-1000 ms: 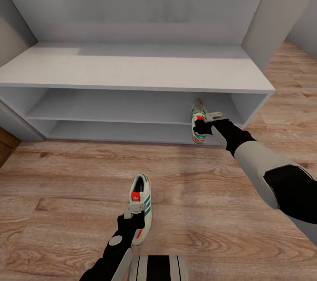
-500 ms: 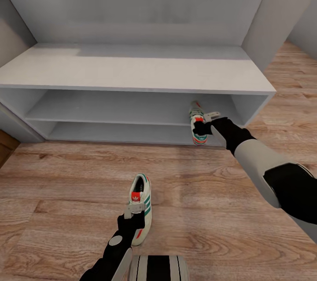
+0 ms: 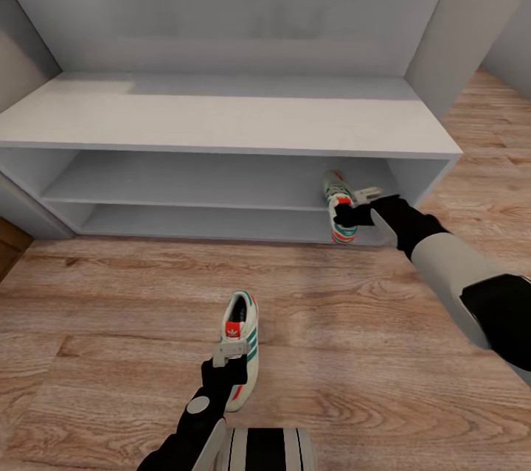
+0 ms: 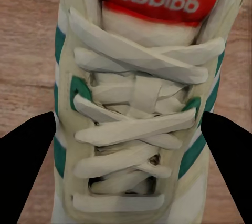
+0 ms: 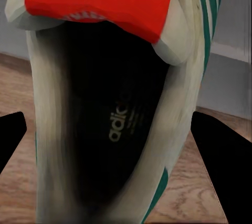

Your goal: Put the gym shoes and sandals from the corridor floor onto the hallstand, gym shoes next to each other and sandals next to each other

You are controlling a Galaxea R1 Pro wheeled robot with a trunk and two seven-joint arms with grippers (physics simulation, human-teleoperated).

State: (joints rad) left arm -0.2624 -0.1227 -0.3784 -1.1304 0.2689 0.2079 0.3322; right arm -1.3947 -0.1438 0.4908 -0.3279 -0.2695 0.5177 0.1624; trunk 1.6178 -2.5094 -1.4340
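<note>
Grey-white hallstand point(image 3: 221, 121) is seen in the head view: flat top bare, tall back panel behind, two open shelf levels below. Upper shelf level is bare on its left and middle parts. At the right end of the open front, one gym shoe point(image 3: 341, 211) is held up by the right gripper point(image 3: 352, 211), toe pointing into the unit, heel toward the robot. Whether its sole touches a shelf cannot be told.

Second gym shoe point(image 3: 242, 344) is located over the wood-grain plank floor point(image 3: 96, 323) in front of the hallstand, well apart from the first, toe toward the robot. Left gripper point(image 3: 223, 366) is closed onto it over the laces; contact with the floor cannot be confirmed.

Shoe look: cream-white upper, three green side stripes, red-orange tongue patch with white logo. In the left wrist view, cream laces are criss-crossed over the held shoe point(image 4: 136, 113), and a dark finger point(image 4: 26, 166) is seen pressed at each flank. In the right wrist view, the dark shoe opening point(image 5: 113, 113) with printed insole logo is seen, red-orange tongue above it, and a dark finger point(image 5: 223, 155) at each side of the shoe.
</note>
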